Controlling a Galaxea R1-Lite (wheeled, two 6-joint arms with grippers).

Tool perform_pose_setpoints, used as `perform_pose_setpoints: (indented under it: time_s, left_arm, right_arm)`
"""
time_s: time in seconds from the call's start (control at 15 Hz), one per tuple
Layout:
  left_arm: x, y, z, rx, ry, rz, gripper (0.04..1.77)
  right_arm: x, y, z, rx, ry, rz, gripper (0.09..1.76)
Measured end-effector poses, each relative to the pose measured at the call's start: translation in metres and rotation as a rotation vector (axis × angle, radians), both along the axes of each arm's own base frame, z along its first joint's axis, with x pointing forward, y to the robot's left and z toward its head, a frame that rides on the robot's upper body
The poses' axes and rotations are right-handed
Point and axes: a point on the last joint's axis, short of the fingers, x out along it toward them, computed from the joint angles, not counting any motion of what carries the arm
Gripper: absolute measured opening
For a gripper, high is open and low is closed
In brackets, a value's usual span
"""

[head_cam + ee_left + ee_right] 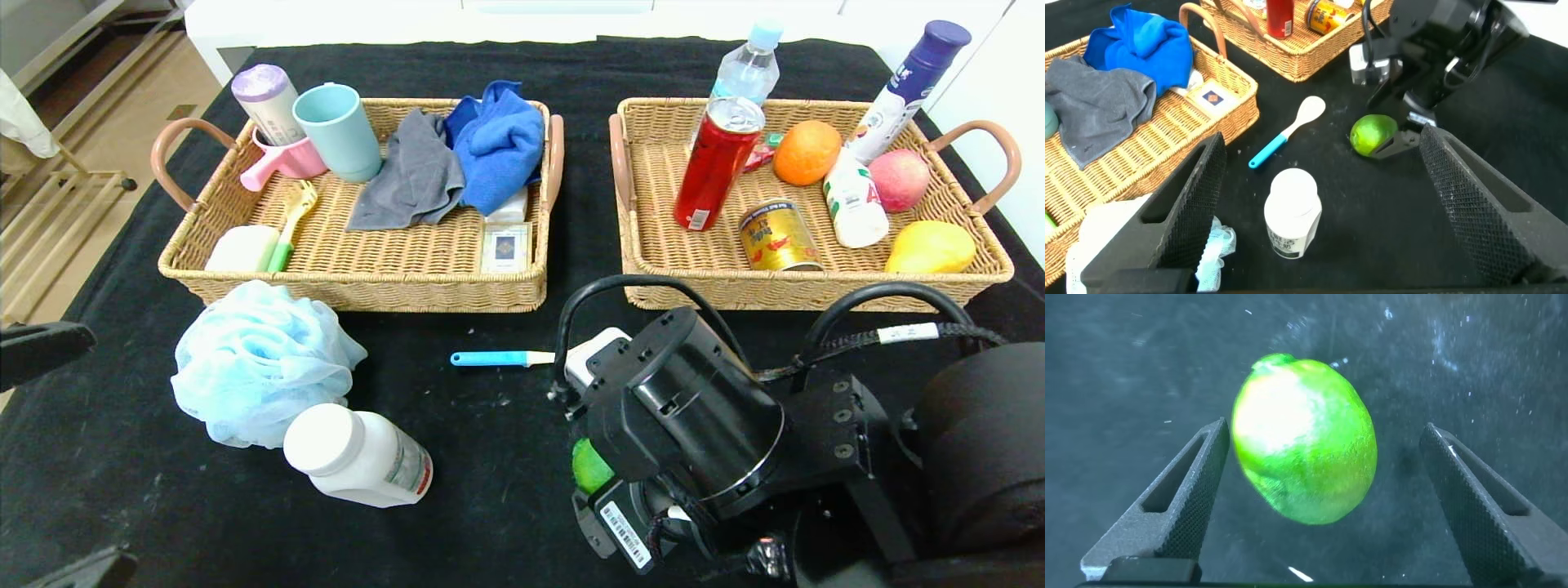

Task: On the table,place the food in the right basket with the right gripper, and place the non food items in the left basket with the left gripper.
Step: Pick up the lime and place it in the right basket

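A green lime (589, 467) lies on the black table near the front. My right gripper (1324, 433) is open, with one finger on each side of the lime (1305, 441), not touching it. It also shows in the left wrist view (1404, 140) beside the lime (1373, 134). My left gripper (1321, 143) is open and empty at the table's left edge, facing a white pill bottle (359, 457) standing upright. A blue bath puff (257, 363) and a blue-handled spoon (498, 358) lie on the table.
The left basket (351, 287) holds cups, cloths, a brush and a card box. The right basket (816, 290) holds cans, bottles and fruit. The spoon sits partly under my right arm.
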Motion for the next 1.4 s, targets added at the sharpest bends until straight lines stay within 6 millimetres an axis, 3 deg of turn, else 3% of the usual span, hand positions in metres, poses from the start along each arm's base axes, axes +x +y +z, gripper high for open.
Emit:
perform_pose_setpoints:
  time_s: [0.33, 0.47, 0.6, 1.13, 1.4]
  left_arm:
    - [0.000, 0.000, 0.000, 0.000, -0.002, 0.000, 1.72]
    - [0.000, 0.000, 0.000, -0.001, -0.003, 0.000, 1.72]
    - [0.000, 0.000, 0.000, 0.000, -0.004, 0.000, 1.72]
    - [0.000, 0.000, 0.000, 0.005, -0.006, 0.000, 1.72]
    - [0.000, 0.000, -0.001, 0.006, -0.003, 0.001, 1.72]
  right_arm:
    - [0.004, 0.006, -0.008, -0.009, 0.000, -0.008, 1.67]
    - [0.005, 0.007, -0.010, -0.010, 0.001, -0.009, 1.31]
    - [0.006, 0.008, -0.012, -0.011, 0.003, -0.009, 1.14]
    - [0.006, 0.008, -0.013, -0.014, 0.005, -0.011, 1.10]
    - [0.003, 0.004, -0.002, 0.007, -0.012, -0.015, 1.10]
